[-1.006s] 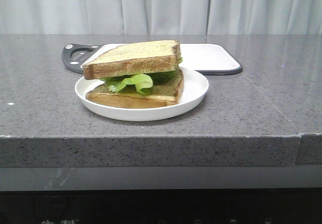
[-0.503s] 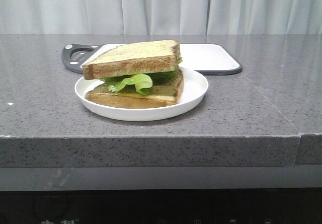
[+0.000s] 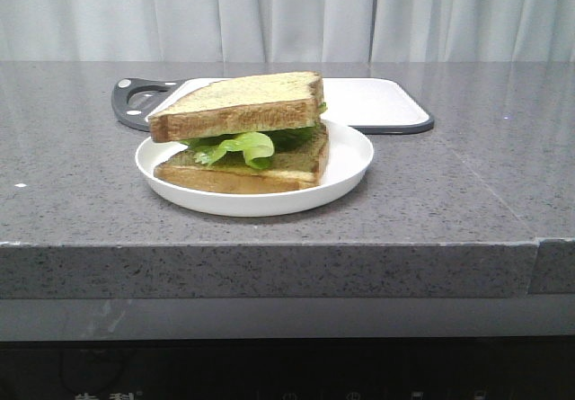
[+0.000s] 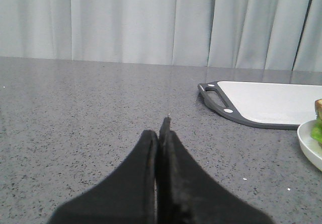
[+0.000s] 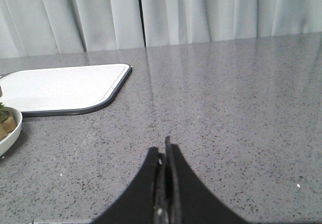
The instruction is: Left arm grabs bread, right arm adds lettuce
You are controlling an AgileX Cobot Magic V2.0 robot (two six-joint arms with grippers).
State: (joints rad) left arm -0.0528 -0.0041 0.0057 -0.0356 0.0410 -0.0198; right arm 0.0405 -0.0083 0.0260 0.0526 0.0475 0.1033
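Note:
The bread (image 3: 235, 103), a thick slice with brown crust and a yellow-tan top, lies tilted on the lettuce (image 3: 241, 146). Under the lettuce is a thinner greenish-smeared slice (image 3: 243, 170), all on a white plate (image 3: 346, 168). No arm shows in the front view. My left gripper (image 4: 160, 133) is shut and empty, low over the grey counter, to the left of the plate, whose rim shows at the edge of the left wrist view (image 4: 308, 144). My right gripper (image 5: 164, 151) is shut and empty over the counter, to the right of the plate (image 5: 11, 129).
A white cutting board with a dark rim and handle (image 3: 377, 103) lies behind the plate; it also shows in the left wrist view (image 4: 271, 102) and in the right wrist view (image 5: 60, 87). The counter's front edge (image 3: 269, 245) is near the plate. Curtains hang behind.

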